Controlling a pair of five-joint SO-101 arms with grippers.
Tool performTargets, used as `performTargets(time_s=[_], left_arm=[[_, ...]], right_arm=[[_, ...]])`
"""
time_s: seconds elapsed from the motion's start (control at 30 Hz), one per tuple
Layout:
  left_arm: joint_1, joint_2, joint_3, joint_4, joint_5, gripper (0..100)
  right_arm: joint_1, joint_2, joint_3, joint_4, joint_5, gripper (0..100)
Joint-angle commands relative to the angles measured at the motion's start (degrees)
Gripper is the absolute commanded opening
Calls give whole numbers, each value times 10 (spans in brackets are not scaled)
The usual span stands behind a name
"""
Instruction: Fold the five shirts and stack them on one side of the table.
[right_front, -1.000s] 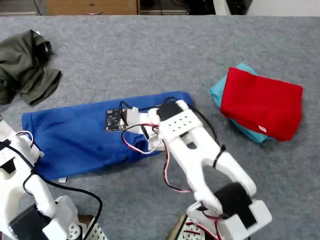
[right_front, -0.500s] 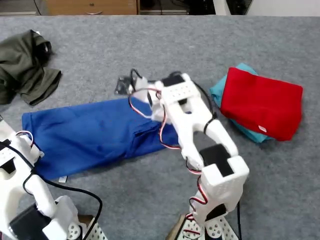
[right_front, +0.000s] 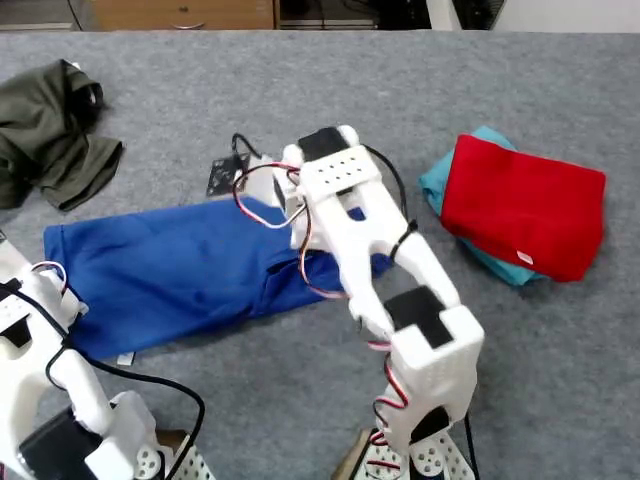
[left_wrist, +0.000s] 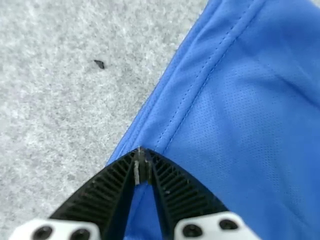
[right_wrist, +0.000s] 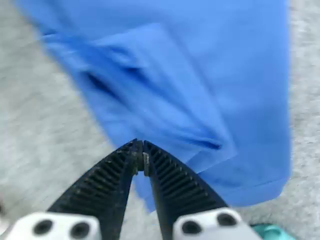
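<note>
"Where was the blue shirt (right_front: 170, 270)?"

"Flat on the worktop (right_front: 300, 90). My right gripper (right_wrist: 140, 152), jaws together, had moved from its near edge a little toward the middle. My left gripper (left_wrist: 141, 155) was shut just over its hem. Crosswise fold remained."

Left claw (left_wrist: 141, 155) is showing matt, ribbed black plastic; blue shirt (left_wrist: 250, 125) beneath it is lying smooth, fine-mesh cloth; desk (left_wrist: 60, 100) beside it is looking rough, felt-like.

Grey table (right_front: 520, 90), blue shirt (right_front: 160, 270) flat, olive shirt (right_front: 45, 125) crumpled, teal shirt (right_front: 434, 186)
</note>
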Motion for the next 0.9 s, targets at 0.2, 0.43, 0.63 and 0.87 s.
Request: performTargets(time_s=[0.2, 0.43, 0.63, 0.87], left_arm=[[6, -15, -4, -8, -4, 19], [6, -15, -4, -8, -4, 19], [6, -15, -4, -8, -4, 19], [6, -15, -4, -8, -4, 19]], right_arm=[[-51, -139, 171, -70, -6, 4], [-53, -32, 118, -166, -14, 4], [-42, 126, -56, -198, -41, 4], [-51, 182, -263, -40, -42, 4]])
